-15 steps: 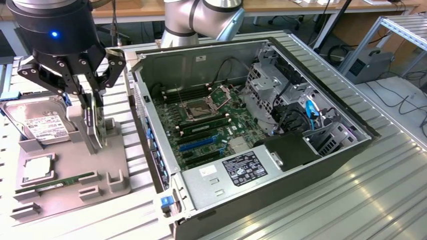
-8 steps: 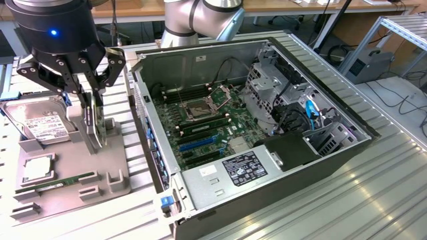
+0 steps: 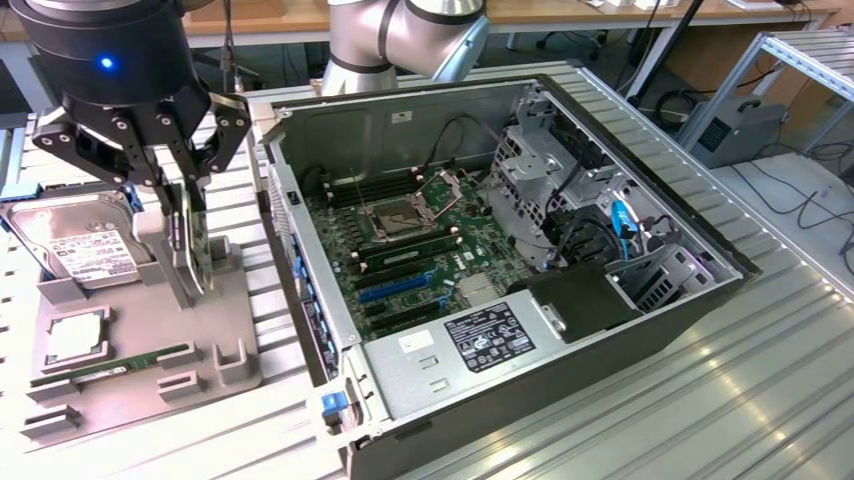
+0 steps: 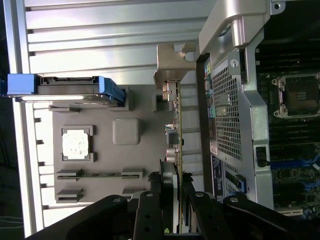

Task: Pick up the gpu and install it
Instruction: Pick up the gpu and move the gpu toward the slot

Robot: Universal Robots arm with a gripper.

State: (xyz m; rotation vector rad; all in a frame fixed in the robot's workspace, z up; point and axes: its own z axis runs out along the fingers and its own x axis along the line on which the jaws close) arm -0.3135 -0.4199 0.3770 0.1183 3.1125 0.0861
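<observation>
Gripper (image 4: 176, 181) mostly closed, fingers (image 4: 167, 176) pinching both faces of the gpu (image 4: 178, 140). Card stands on edge w/ its metal bracket end away from the fingers, over the grey holder tray (image 3: 134, 330), beside the hard drive (image 3: 80, 240). Further off, on the exterior view's right, the open PC case (image 3: 400, 120) w/ motherboard (image 3: 414, 250) exposed.

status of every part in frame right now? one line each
gpu: upright on edge, held above the gray tray, not installed.
hand: straddling the gpu's upper edge.
PC case: on its side, side panel off.
hard drive: resting in the tray, label facing sideways.
CPU: flat in its tray pocket.
memory stick: on edge in its tray slot.
</observation>
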